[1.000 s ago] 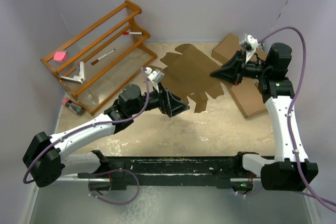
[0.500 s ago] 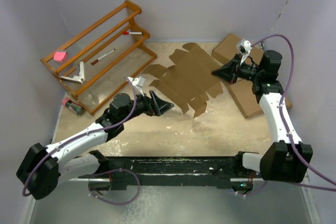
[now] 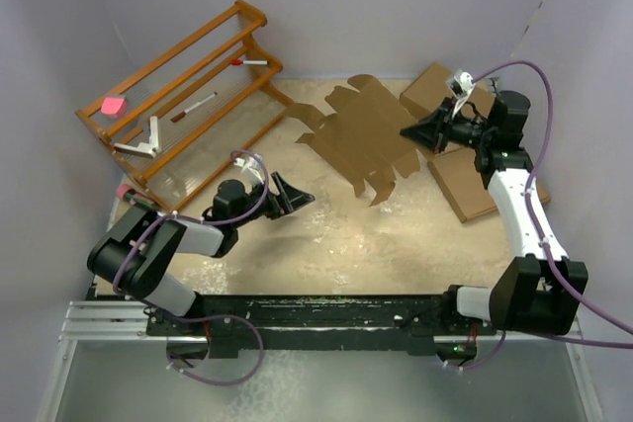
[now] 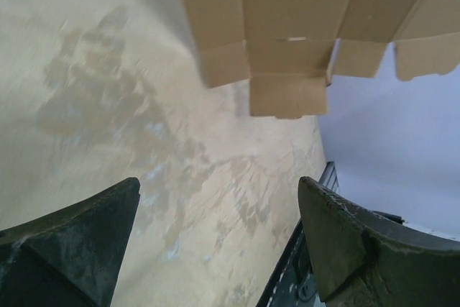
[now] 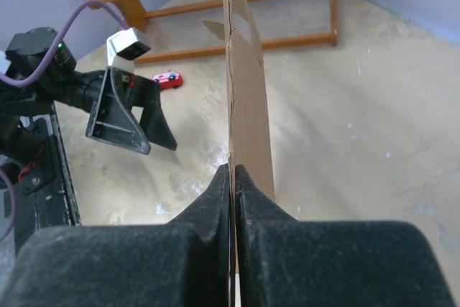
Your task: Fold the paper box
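Top external view: pinches the paper box (image 3: 356,135) at its right edge with the right gripper (image 3: 406,133), jaws pressed tight on the cardboard. Holds it as an unfolded die-cut sheet, flaps and notches out flat, over the far middle of the table (image 3: 396,244). Places it between the wooden rack (image 3: 188,96) on the left and the two flat brown boxes (image 3: 470,180) on the right, touching neither.

Hovers with the left gripper (image 3: 302,198) low over the table, near the sheet's near-left corner but apart from it, jaws spread wide and gripping nothing.

Left wrist view: looks out between the spread left gripper (image 4: 217,185) at the paper box (image 4: 287,19), its small end flaps casting a shadow on the sandy table (image 4: 108,106).

Right wrist view: shows the paper box (image 5: 248,106) edge-on, running straight out of the clamped right gripper (image 5: 231,170), with the left gripper (image 5: 136,127) off to one side and the wooden rack (image 5: 237,41) beyond.
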`<action>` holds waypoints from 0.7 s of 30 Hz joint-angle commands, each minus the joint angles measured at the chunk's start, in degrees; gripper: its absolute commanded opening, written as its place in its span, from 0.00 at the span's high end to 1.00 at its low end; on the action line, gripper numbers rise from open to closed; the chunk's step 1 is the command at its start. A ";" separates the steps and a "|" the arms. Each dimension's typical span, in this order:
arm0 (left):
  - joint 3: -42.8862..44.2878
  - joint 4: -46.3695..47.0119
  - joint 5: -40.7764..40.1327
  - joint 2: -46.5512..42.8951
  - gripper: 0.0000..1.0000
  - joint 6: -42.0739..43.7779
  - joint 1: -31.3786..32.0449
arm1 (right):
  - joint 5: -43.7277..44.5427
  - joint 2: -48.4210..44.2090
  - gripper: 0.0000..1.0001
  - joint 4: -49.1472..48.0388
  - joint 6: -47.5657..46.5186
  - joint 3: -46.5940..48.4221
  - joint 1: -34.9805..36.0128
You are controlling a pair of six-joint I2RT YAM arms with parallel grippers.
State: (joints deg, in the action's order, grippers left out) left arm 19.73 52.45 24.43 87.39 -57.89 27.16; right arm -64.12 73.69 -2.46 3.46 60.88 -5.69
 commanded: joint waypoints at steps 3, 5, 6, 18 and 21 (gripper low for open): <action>4.14 19.40 -3.14 1.51 0.06 3.44 0.13 | -7.62 -2.54 1.00 -10.70 0.05 4.15 -0.11; 4.68 23.06 -3.81 2.84 0.06 4.60 0.09 | -8.73 -2.22 1.00 -11.91 0.05 5.47 -0.11; 4.68 26.06 -4.00 3.66 0.06 5.49 0.09 | -9.31 -2.16 1.00 -13.54 0.05 5.88 -0.11; 15.94 37.82 0.63 13.11 0.06 12.10 -1.49 | -12.66 -3.36 1.00 -31.08 0.05 9.37 -0.11; 18.63 34.34 0.32 12.71 0.07 13.92 -1.88 | -12.86 -3.55 1.00 -33.97 0.05 9.52 -0.10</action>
State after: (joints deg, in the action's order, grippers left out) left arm 34.11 84.38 24.23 101.84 -47.90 26.22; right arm -75.11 72.27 -28.01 3.46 67.77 -5.69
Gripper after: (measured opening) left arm 0.937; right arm 0.004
